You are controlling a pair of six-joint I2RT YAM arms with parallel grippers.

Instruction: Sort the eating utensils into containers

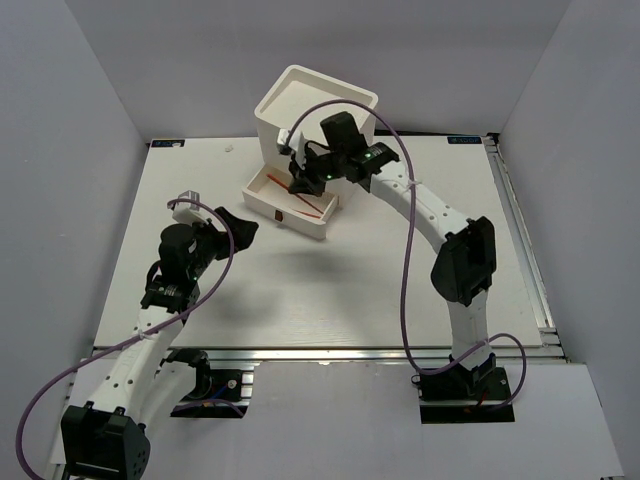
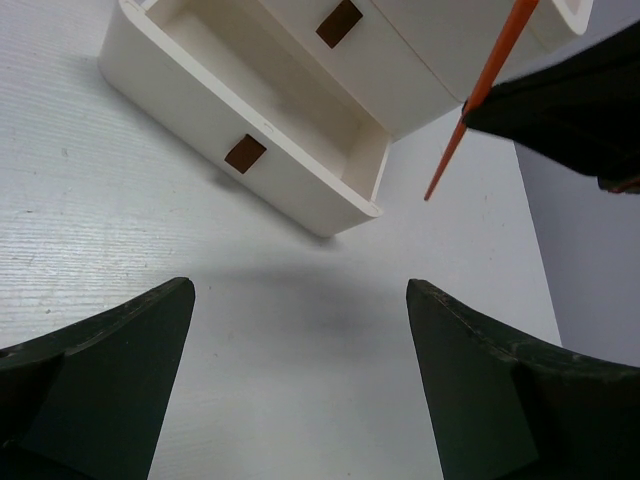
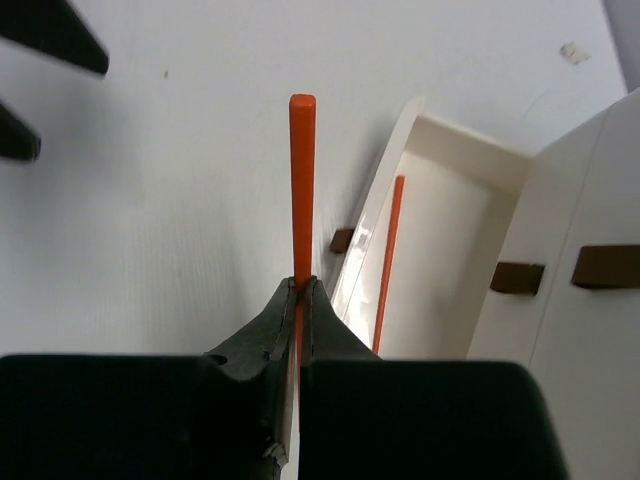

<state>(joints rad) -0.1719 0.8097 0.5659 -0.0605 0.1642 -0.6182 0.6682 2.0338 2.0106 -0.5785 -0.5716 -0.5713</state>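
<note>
While the right gripper (image 1: pixel 300 182) hangs over the open bottom drawer (image 1: pixel 305 228) of the white drawer unit (image 1: pixel 320 105) in the top view, the left gripper (image 1: pixel 238 226) sits well apart to the left above the white table (image 1: pixel 350 290). A loose chopstick (image 1: pixel 310 209), thin and orange, lies slantwise inside that drawer, roughly along its front wall. A dark red pull (image 1: pixel 279 213) marks the drawer front. Both grippers are too small and dark from here to tell how their fingers stand.

From the left wrist, the left gripper's two dark fingers (image 2: pixel 100 390) stand spread wide, with only table between them. Ahead is the bottom drawer (image 2: pixel 300 185), open, its pull (image 2: pixel 245 153) facing the camera, and above it a closed drawer front with another pull (image 2: pixel 338 22). At the right, the right gripper (image 2: pixel 472 110) pinches the held chopstick (image 2: pixel 450 150), also orange, which slants down to the left. Its lower end hangs just beside the open drawer's corner. Whether it touches the table I cannot tell.

From the right wrist, the right gripper's fingers (image 3: pixel 322 310) are pressed together on the held chopstick (image 3: pixel 302 190), which juts straight ahead over the table, just beside the drawer front. The loose chopstick (image 3: pixel 388 260) lies in the drawer (image 3: pixel 440 135), near the front wall and almost parallel to the held one. The left gripper's fingers (image 3: pixel 50 35) show at the upper left.
</note>
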